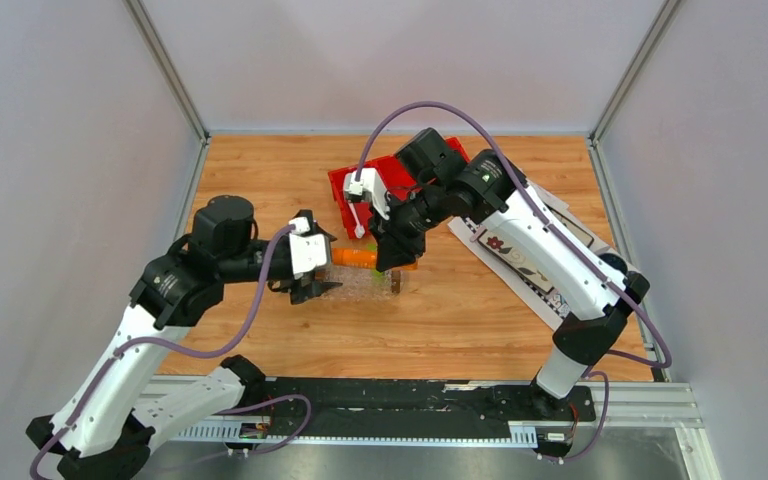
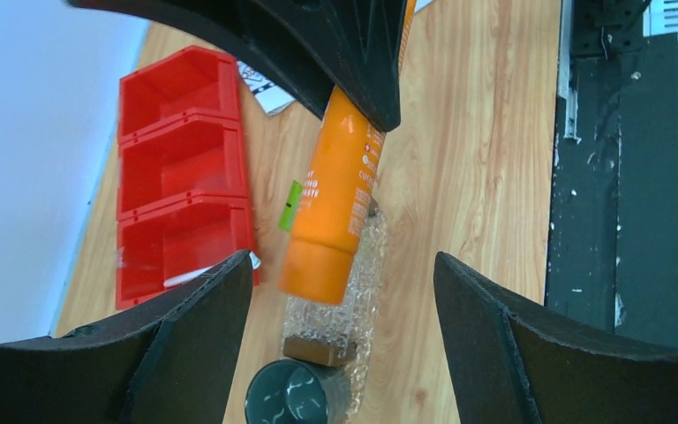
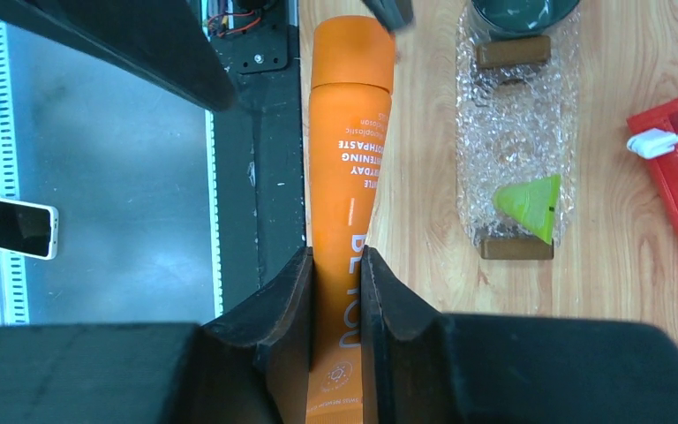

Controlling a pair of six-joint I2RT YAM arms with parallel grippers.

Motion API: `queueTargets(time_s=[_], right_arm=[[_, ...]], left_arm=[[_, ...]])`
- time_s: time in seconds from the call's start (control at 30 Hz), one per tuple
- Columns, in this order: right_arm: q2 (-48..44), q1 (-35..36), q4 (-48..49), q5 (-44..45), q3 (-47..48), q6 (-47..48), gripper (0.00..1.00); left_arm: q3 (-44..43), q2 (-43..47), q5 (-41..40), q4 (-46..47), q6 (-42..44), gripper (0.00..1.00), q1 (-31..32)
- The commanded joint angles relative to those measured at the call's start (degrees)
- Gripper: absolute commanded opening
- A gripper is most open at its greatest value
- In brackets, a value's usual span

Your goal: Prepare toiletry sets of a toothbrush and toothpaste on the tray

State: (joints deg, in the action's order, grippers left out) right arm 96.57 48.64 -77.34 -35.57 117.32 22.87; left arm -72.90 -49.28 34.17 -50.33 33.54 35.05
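Note:
My right gripper point(image 1: 392, 255) point(image 3: 335, 261) is shut on the flat tail end of the orange toothpaste tube point(image 1: 358, 258) point(image 3: 350, 141) point(image 2: 331, 199) and holds it in the air by the clear tray point(image 1: 365, 287) point(image 3: 514, 106) point(image 2: 362, 291). The lime green toothpaste tube point(image 3: 530, 205) lies in the tray near one brown handle point(image 3: 516, 248); a sliver of this tube shows in the left wrist view point(image 2: 291, 205). The white toothbrush point(image 3: 671, 139) point(image 2: 196, 276) lies in the red bin point(image 1: 345, 190). My left gripper point(image 1: 310, 290) point(image 2: 342, 265) is open and empty at the tray's left end.
A dark grey-green mug point(image 2: 296, 397) point(image 3: 521, 11) stands against the tray's other brown handle point(image 2: 318, 351). The red three-compartment bin point(image 2: 181, 177) sits behind the tray. A flower-patterned cloth point(image 1: 520, 258) lies to the right under my right arm.

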Motion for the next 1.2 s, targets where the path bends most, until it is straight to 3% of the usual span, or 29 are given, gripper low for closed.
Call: queueTargets(time_s=[0.0,0.23,0.7,0.8,0.83,0.9,1.07,1.17], right_arm=[[1.16,0.66,-0.44,-3.62,3.44,1.65,0.01],[2.92,1.10,-1.93,-5.12,5.20,2.26,0.01],[4.23,1.19,-3.25,-7.76,6.26,3.05,0.02],[4.32,1.37,-3.43,-7.76,6.26,3.05,0.02],[4.15,1.37,-3.52,-7.76,6.26,3.14,0.02],[4.15,1.28,-3.52,-7.67,5.91,3.23,0.02],[3.97,1.45,-3.69,-6.79,5.73,3.58,0.09],[3.36,1.45,-3.43,-5.48,5.82,3.58,0.24]], left_arm=[[-1.80,-2.14,-1.73,-0.13,4.07,0.83,2.57],[-1.63,-5.83,-5.96,1.54,6.36,0.83,6.26],[4.17,-5.83,-10.62,5.41,7.33,0.47,8.55],[4.26,-5.83,-10.53,5.59,7.07,0.29,8.63],[4.26,-5.74,-10.62,5.59,6.98,0.16,8.63],[4.52,-5.48,-10.79,5.76,6.45,0.00,8.63],[5.23,-4.34,-11.49,6.82,4.61,0.00,8.63],[5.58,-3.55,-12.46,7.26,3.47,0.00,8.63]])
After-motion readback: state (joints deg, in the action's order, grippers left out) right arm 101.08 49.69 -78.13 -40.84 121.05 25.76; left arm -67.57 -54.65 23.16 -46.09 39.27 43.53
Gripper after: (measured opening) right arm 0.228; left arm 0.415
